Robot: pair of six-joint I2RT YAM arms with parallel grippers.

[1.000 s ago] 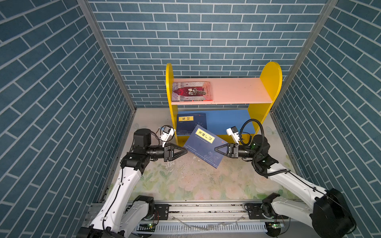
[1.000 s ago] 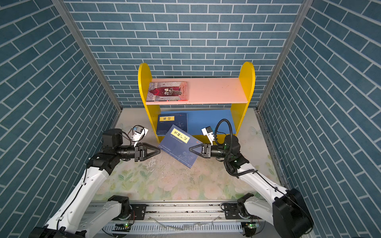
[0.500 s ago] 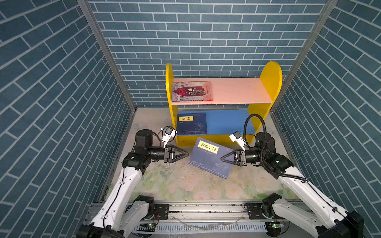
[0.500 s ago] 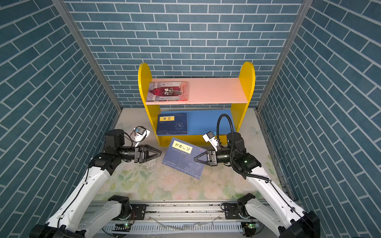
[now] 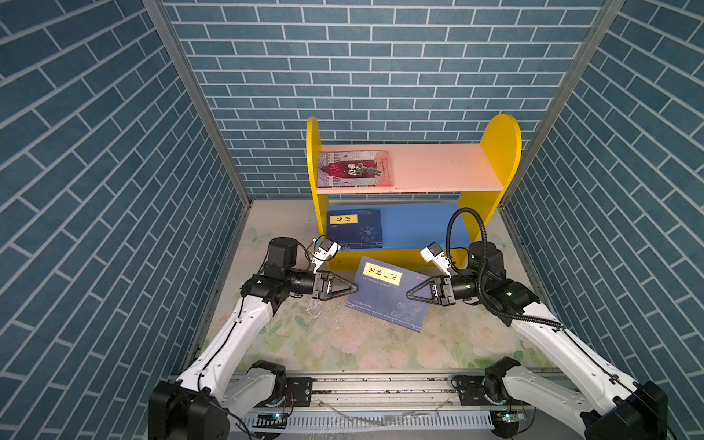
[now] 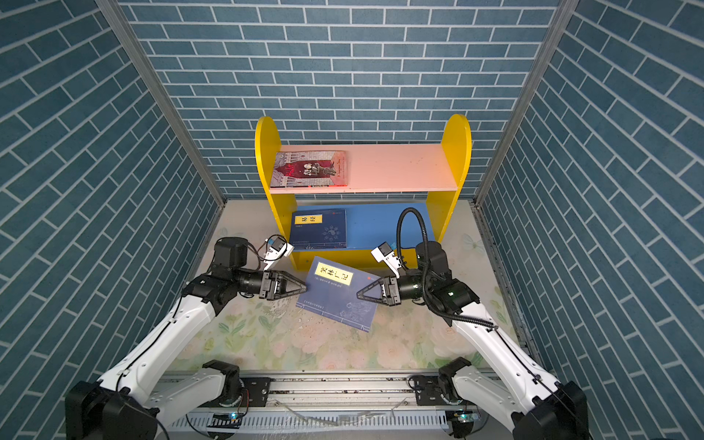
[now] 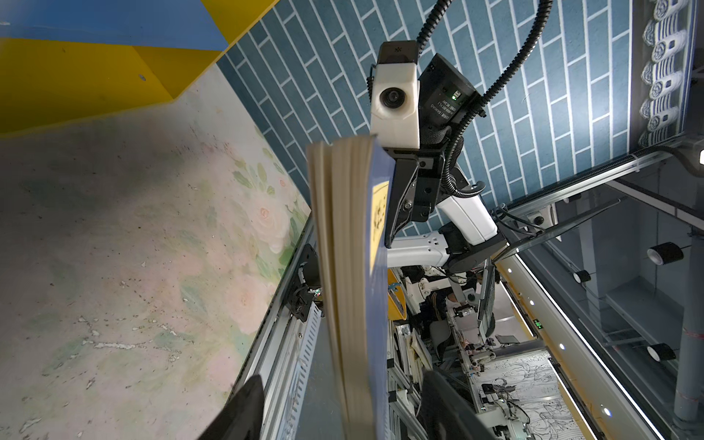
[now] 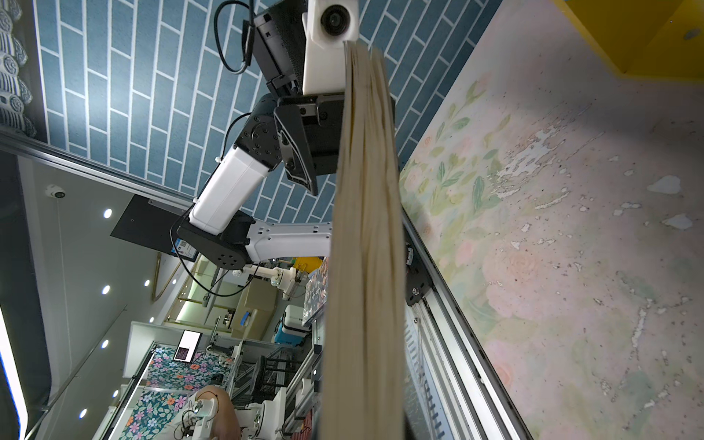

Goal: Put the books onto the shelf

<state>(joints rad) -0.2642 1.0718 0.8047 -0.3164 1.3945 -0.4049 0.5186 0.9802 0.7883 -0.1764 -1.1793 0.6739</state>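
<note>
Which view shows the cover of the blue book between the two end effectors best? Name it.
A top view: the blue book faces that camera, yellow title label readable; both top views show this. The left wrist view shows page edges and a sliver of cover; the right wrist view, only page edges.

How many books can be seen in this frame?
3: the illustrated book on the pink board, one navy book on the blue board, a second navy book gripped by the right tool. Others may hide beneath.
</note>
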